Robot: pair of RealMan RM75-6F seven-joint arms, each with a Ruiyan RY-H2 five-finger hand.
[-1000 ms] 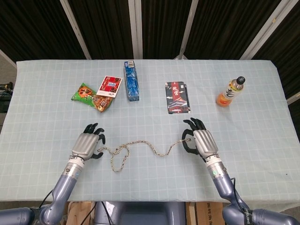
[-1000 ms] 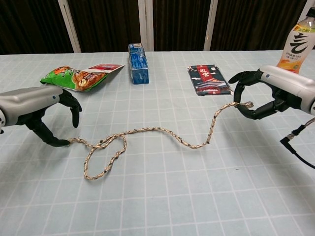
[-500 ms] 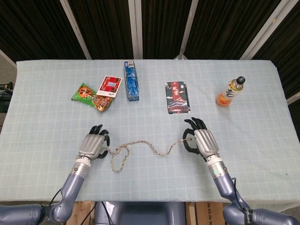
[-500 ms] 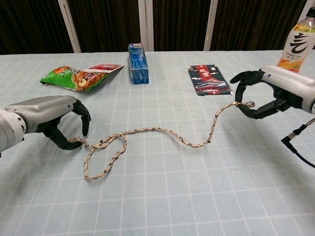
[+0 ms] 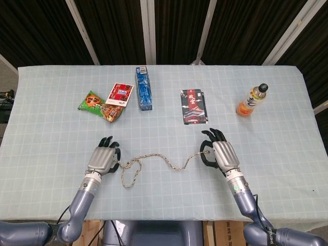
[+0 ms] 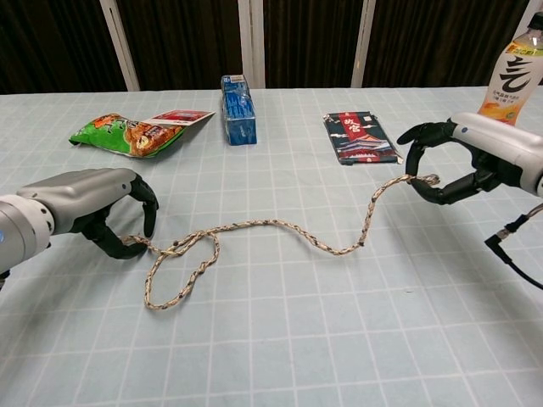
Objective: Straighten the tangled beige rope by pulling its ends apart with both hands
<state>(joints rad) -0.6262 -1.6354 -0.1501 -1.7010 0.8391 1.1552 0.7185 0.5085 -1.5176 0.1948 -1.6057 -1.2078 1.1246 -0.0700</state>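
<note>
At lower left of the chest view, the left hand (image 6: 97,208) is sliding inward to the rope's (image 6: 280,227) left end and curling over it; whether it is grasping yet I cannot tell. The loop in the rope is still lying slack at centre-left, so pulling is not beginning. At right, the right hand (image 6: 462,165) is keeping its pinch on the raised end. Bare tablecloth (image 5: 287,154) is leaving both hands room outward.

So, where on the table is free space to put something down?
Bare cloth lies along the near edge below the rope, and at the far right beyond the bottle. Crowded: the back row from snack bags and blue pack to the dark packet.
</note>
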